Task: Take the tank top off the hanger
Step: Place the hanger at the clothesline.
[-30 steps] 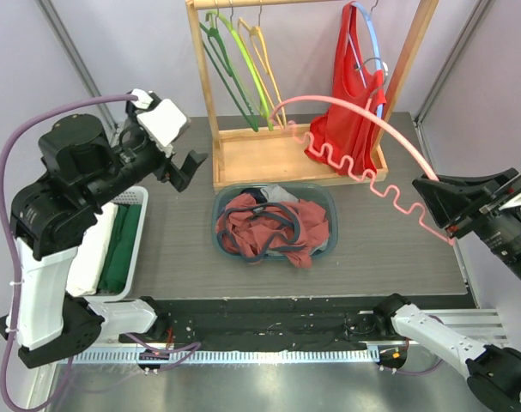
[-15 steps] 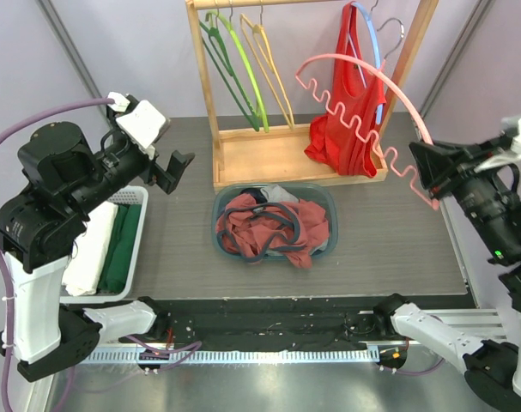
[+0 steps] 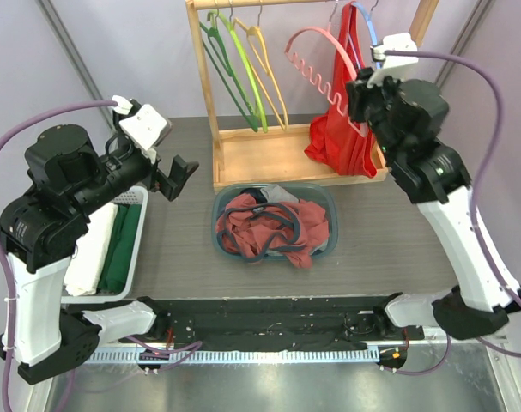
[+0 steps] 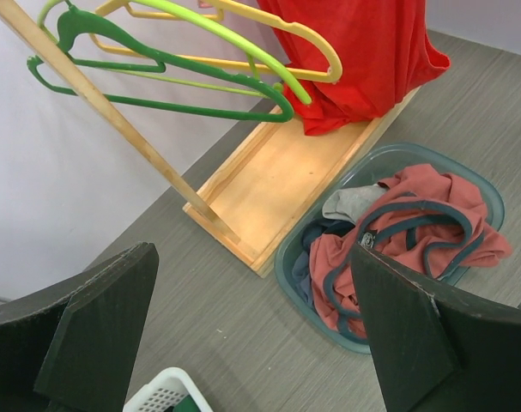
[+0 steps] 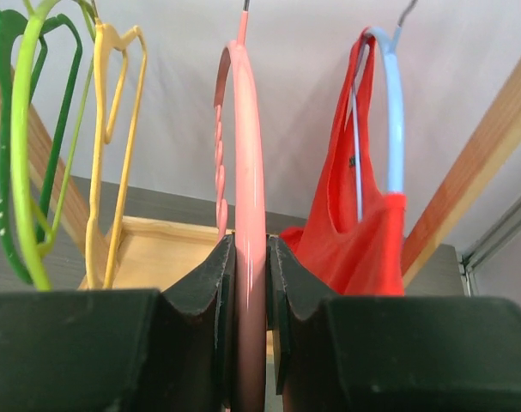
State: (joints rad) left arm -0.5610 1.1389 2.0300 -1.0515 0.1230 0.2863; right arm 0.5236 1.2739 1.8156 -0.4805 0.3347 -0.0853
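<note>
A red tank top (image 3: 342,129) hangs on a blue hanger (image 3: 369,26) at the right end of the wooden rack (image 3: 269,154). In the right wrist view the tank top (image 5: 354,232) and blue hanger (image 5: 393,112) are just right of my jaws. My right gripper (image 3: 360,90) is raised to the rack's rail, shut on a bare pink hanger (image 3: 316,60). That pink hanger (image 5: 247,172) stands upright between the pads of my right gripper (image 5: 250,283). My left gripper (image 3: 176,176) hovers open and empty over the table's left; its own camera shows the same gripper (image 4: 251,326) wide apart.
Green and yellow hangers (image 3: 243,69) hang empty at the rack's left. A teal basket (image 3: 217,206) of crumpled reddish clothes (image 3: 273,227) sits in front of the rack. A white basket (image 3: 138,202) with folded green and white cloth stands at the left edge.
My right arm has swung the pink hanger from the table's right side up and leftward to the rack's rail. The left arm has shifted only slightly and stays open.
</note>
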